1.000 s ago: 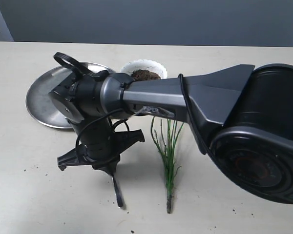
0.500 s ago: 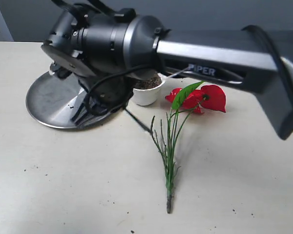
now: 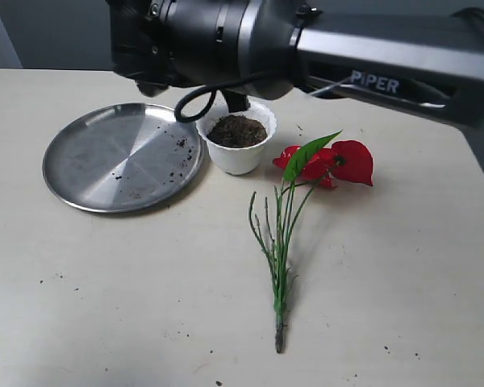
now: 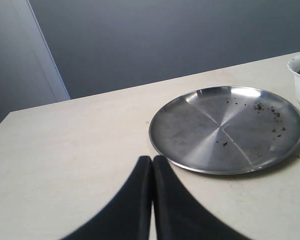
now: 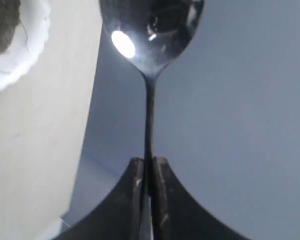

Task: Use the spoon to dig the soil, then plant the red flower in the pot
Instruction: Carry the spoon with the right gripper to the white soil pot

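Pinches the spoon [image 5: 149,75] by its thin steel handle in the right hand [image 5: 147,162], jaws nearly together on the metal, with the shiny oval bowl up in the air near the pot [image 3: 238,164]. Presses the left hand [image 4: 152,162] fully shut on nothing, across the round brushed-steel plate [image 3: 105,161] from the pot. Shows dark, crumbly soil [image 3: 236,131] inside the white scalloped pot. Shows the red flower [image 3: 339,161], with glossy heart-shaped blooms and thin green stems, flat on the pale desk [image 3: 105,306] just beside the pot, opposite the plate.
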You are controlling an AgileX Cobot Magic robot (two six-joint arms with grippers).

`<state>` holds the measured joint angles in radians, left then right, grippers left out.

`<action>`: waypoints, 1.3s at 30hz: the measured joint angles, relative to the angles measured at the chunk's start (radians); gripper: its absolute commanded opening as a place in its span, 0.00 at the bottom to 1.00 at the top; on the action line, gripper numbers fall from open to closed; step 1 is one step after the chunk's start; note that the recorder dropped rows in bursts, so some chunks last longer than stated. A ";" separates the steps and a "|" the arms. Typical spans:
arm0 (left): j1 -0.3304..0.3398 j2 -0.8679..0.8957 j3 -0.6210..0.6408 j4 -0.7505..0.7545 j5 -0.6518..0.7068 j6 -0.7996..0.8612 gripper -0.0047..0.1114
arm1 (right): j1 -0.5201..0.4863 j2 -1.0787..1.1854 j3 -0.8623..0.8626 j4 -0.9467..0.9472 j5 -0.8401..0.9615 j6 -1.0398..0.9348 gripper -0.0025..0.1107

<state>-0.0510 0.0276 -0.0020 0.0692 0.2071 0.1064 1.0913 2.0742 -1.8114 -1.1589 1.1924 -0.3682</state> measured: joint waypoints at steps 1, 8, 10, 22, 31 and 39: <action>0.000 0.000 0.000 0.000 0.000 0.000 0.04 | -0.005 0.009 0.000 -0.007 0.000 -0.060 0.02; 0.000 0.000 0.000 0.000 0.000 0.000 0.04 | -0.049 0.058 0.000 -0.069 0.005 -0.284 0.02; 0.000 0.000 0.000 0.000 0.000 0.000 0.04 | -0.069 0.067 0.000 -0.107 0.006 -0.296 0.02; 0.000 0.000 0.000 0.000 0.000 0.000 0.04 | -0.123 0.102 0.015 -0.052 -0.041 -0.379 0.02; 0.000 0.000 0.000 0.000 0.000 0.000 0.04 | -0.145 0.137 0.078 -0.086 -0.040 -0.417 0.02; 0.000 0.000 0.000 0.000 0.000 0.000 0.04 | -0.150 0.199 0.079 -0.110 -0.075 -0.417 0.02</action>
<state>-0.0510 0.0276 -0.0020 0.0692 0.2071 0.1064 0.9412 2.2732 -1.7321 -1.2687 1.1176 -0.7853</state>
